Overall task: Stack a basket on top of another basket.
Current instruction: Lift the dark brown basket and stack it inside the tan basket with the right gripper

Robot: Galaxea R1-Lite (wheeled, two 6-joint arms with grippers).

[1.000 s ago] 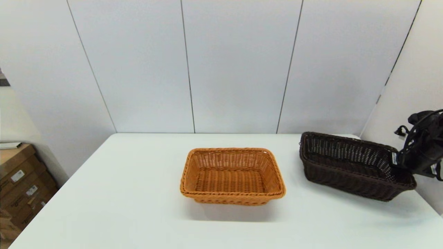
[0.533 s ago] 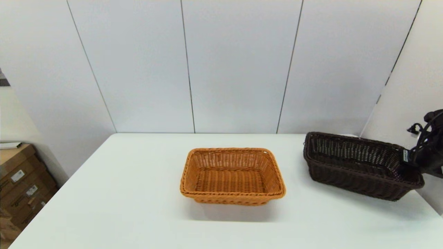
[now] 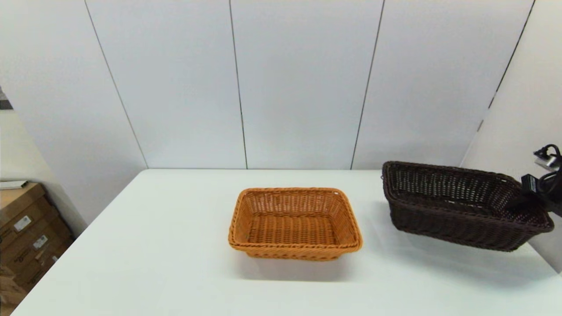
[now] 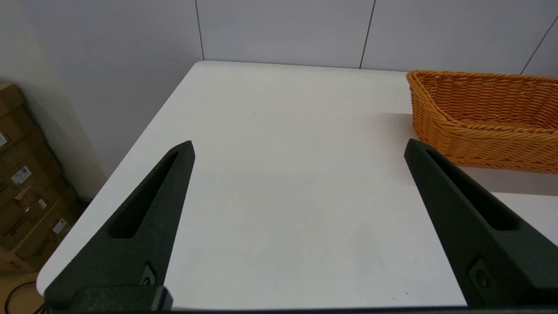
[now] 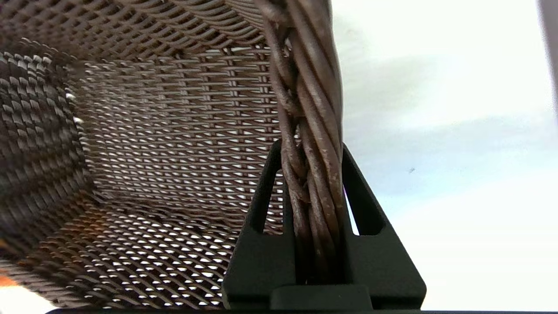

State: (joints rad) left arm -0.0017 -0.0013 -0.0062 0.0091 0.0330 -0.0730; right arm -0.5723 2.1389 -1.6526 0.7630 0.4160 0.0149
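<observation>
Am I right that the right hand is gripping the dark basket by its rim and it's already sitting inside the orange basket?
Not quite. The right hand does grip the dark basket by its braided rim, but the basket is not inside the orange basket. The head view shows it lifted off the table, apart from the orange one and to its right.

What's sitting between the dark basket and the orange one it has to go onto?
Nothing visible. The right gripper grips the dark basket by its rim; only bare table separates it from the empty orange basket.
</observation>
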